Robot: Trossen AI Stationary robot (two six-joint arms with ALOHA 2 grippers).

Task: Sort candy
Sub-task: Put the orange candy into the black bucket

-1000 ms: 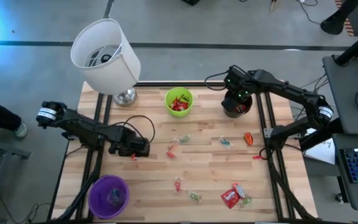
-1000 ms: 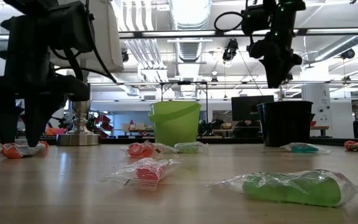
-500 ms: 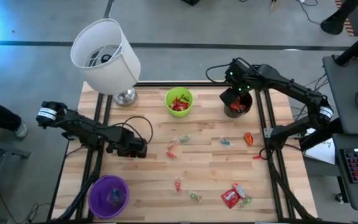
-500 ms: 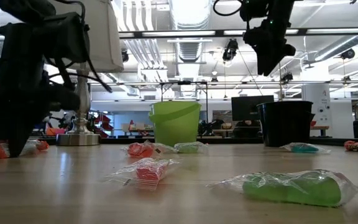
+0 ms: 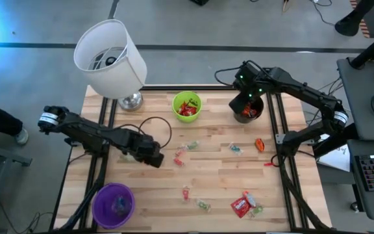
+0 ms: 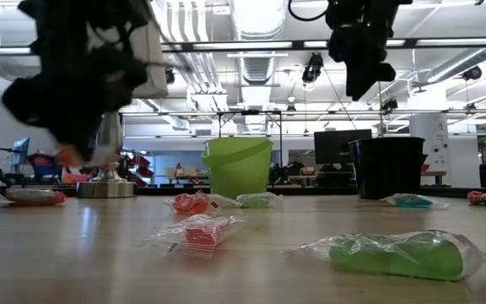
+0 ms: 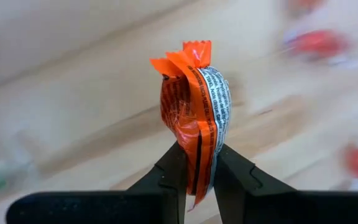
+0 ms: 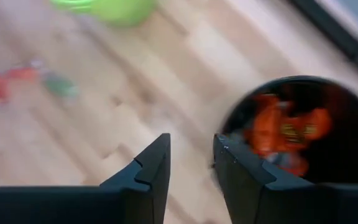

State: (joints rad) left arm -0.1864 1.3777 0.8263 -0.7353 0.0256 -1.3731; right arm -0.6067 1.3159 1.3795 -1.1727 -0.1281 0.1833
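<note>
We see the left gripper pinching one orange candy between its fingers: a glossy, crinkled wrapper with a twisted, serrated end and a printed white panel. In the high view this gripper sits over the wooden slat table, left of centre.

The right gripper hangs beside the rim of the black cup, its fingers slightly spread with nothing between them. That round cup holds several orange wrapped pieces.

We count three cups. The green cup holds red packets, the black cup orange ones, and the purple cup a few small pieces that we cannot identify.

The remaining candy lies loose on the table: clear-wrapped red and green sweets near the centre, one orange piece at the right, and red flat packets near the front edge.

A white fabric-shade lamp stands at the back left corner.
</note>
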